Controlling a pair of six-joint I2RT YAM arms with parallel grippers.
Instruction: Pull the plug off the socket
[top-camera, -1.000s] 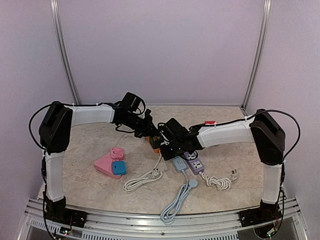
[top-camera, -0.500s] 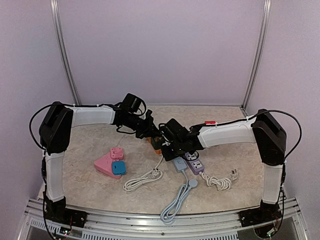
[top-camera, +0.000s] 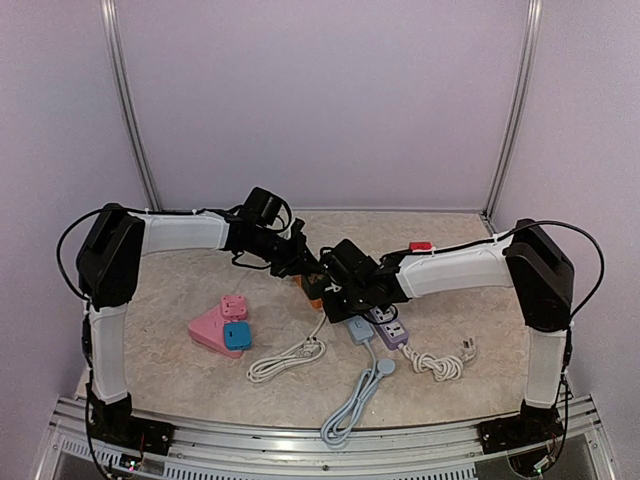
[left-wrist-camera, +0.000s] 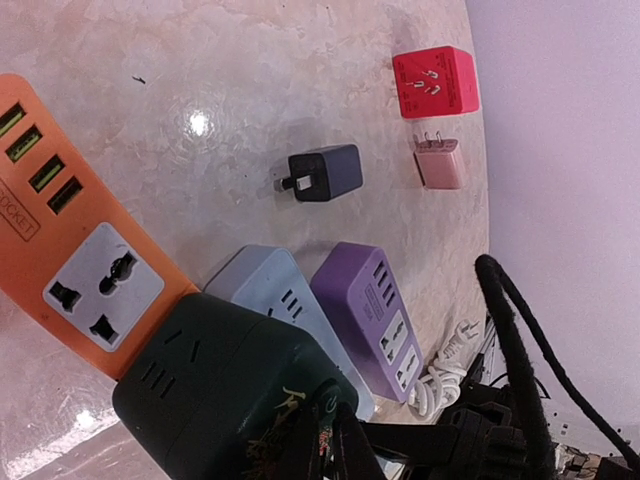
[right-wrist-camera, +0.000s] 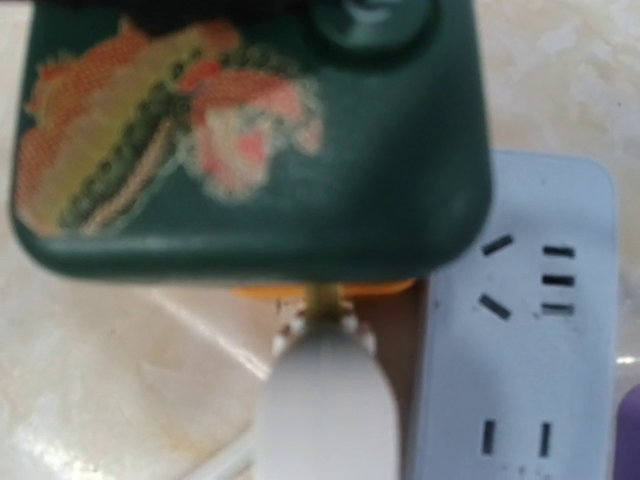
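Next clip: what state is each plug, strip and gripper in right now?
white plug: a brass pin shows, partly out of the orange strip.
orange strip: universal socket empty.
dark green cube: against the orange strip; plugged or not, unclear.
blue-grey strip: visible sockets empty.
purple strip: visible sockets empty.
black charger: unplugged, on its side.
pink charger: unplugged.
red cube: unplugged, loose.
left gripper: shut.
right gripper: shut.
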